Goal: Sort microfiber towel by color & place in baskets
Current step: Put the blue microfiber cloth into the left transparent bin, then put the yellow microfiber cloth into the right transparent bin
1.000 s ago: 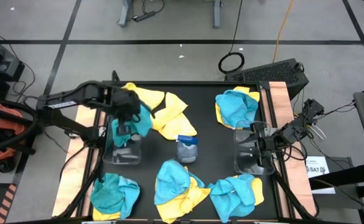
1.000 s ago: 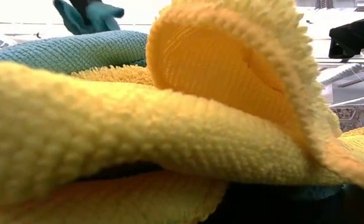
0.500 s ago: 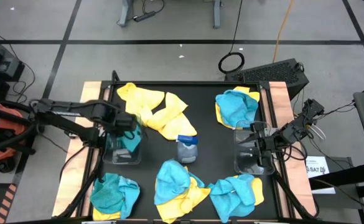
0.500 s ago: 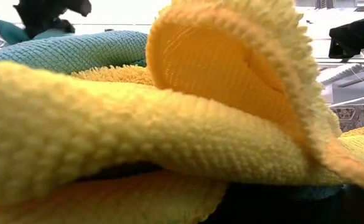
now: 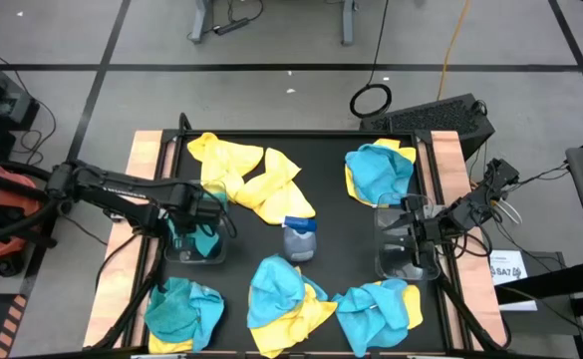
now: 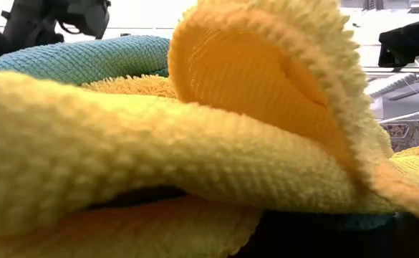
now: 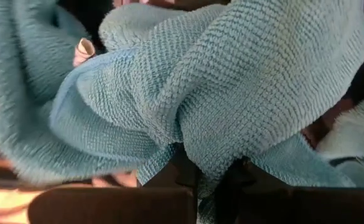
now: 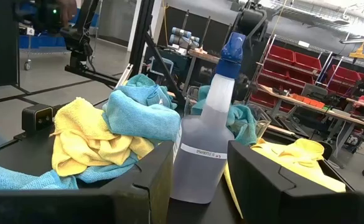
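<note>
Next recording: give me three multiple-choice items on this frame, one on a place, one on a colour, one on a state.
1. Where is the left tool?
A. over the left clear plastic basket
B. over the grey spray bottle
C. off the table

2. What colour is the fuzzy microfiber towel it grips?
A. yellow
B. teal-blue
C. white

3. The right clear plastic basket is:
A. full of towels
B. tipped over
C. without towels

Answers: 1 A, the high view shows it above that bin. 2 B, the left wrist view shows teal cloth pinched. 3 C, only the right tool sits over it.
</note>
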